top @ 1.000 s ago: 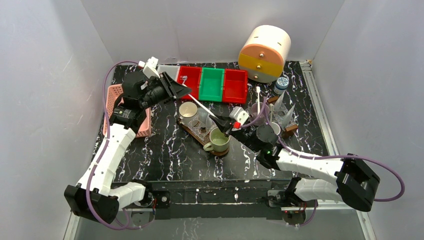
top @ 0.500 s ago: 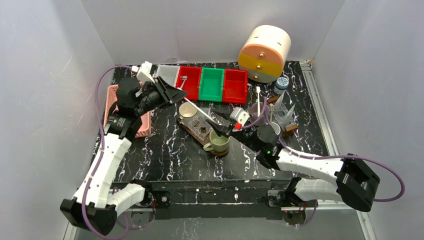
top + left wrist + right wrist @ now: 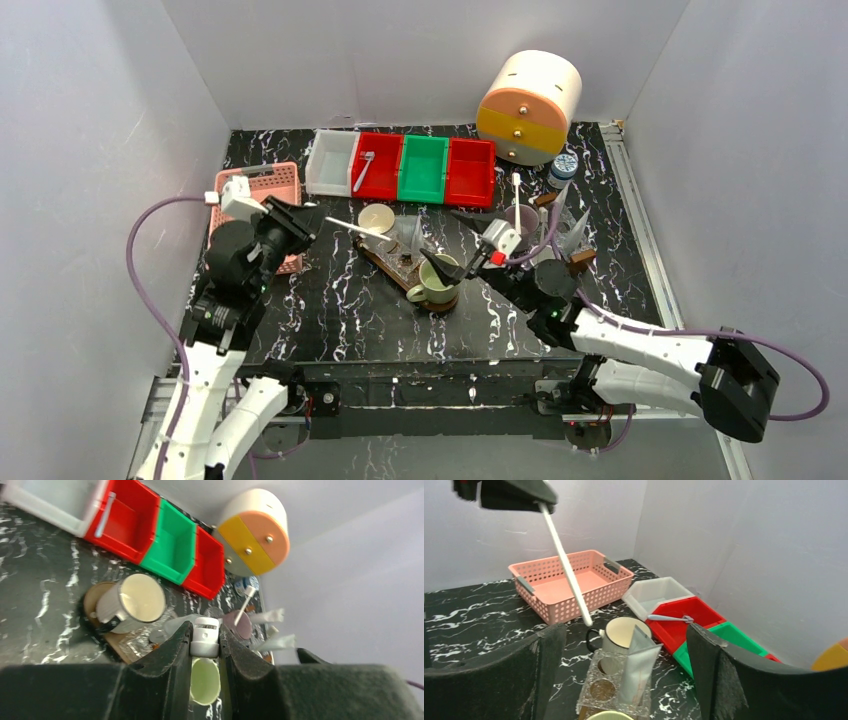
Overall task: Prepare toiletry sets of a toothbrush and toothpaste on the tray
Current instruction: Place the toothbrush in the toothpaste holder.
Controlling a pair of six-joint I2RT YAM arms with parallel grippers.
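Left gripper (image 3: 308,221) back by the basket (image 3: 262,172) rim, tight on the toothbrush (image 3: 355,229); right gripper (image 3: 440,234) wide, empty.

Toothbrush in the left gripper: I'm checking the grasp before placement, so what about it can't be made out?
Left wrist: the toothbrush shows end-on only; the fingers hide its shaft.
Top external: bristles too small to make out.
Right wrist: the top edge cuts off the left gripper, hiding the grip.
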